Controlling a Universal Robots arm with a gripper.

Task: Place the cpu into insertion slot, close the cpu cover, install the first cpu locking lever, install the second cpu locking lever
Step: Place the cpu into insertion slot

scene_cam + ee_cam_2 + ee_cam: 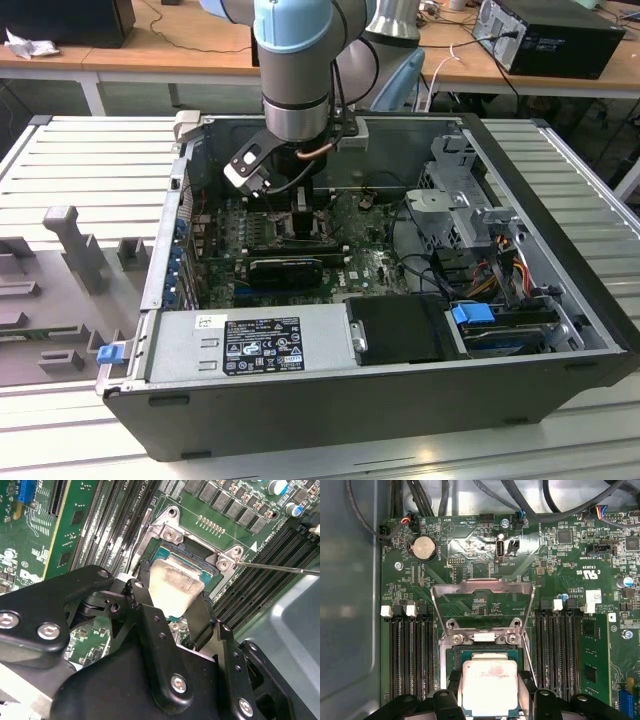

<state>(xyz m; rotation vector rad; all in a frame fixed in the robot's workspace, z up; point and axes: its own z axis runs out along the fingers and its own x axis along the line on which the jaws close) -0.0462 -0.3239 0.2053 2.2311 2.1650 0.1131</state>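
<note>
In both wrist views the cpu [490, 687] [175, 587], a pale silver square chip, sits between my two black fingers [454, 690]. My gripper [490, 680] [175, 591] is shut on the cpu and holds it right over the insertion slot [485, 654] [212, 577], slightly tilted. Whether it is seated I cannot tell. The cpu cover [482, 586], a silvery frame plate, stands swung up and open behind the slot. A thin wire locking lever [280, 568] [530, 665] sticks out beside the slot. In the exterior view my gripper [300, 205] reaches down into the open computer case [560, 180].
Long black memory slots [410, 665] [560, 650] flank the socket on both sides. Black cables [420, 495] and a coin battery [425, 547] lie beyond the cover. A power supply [250, 345] and a drive cage [470, 210] fill the case's near and exterior-right sides.
</note>
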